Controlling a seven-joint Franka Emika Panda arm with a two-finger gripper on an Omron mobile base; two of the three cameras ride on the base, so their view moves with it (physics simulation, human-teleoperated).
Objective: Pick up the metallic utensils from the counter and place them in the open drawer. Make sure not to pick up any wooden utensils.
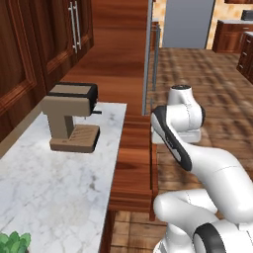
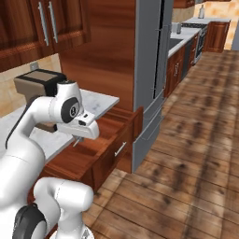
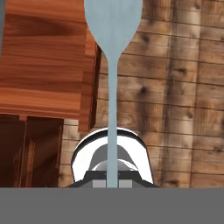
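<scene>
My gripper [image 3: 112, 183] is shut on the thin stem of an all silver-grey metallic utensil [image 3: 113, 52], whose broad rounded end points away from the hand. Beneath it lie the front corner of the open drawer [image 3: 43, 78] and the plank floor. In the right base view the gripper [image 2: 78, 138] hangs just above the reddish-brown open drawer [image 2: 109, 122], a short grey tip sticking out below the hand. The left base view shows the drawer [image 1: 134, 163] pulled out, with the arm bent over its front edge. The wooden utensils are out of view.
A brown coffee machine [image 1: 71, 116] stands on a narrower marble top [image 1: 54, 188] left of the drawer. A tall grey fridge [image 2: 151, 70] rises beyond the drawer. Panelled cabinet doors [image 1: 54, 34] hang above. Wood floor [image 2: 186, 154] stretches to the right.
</scene>
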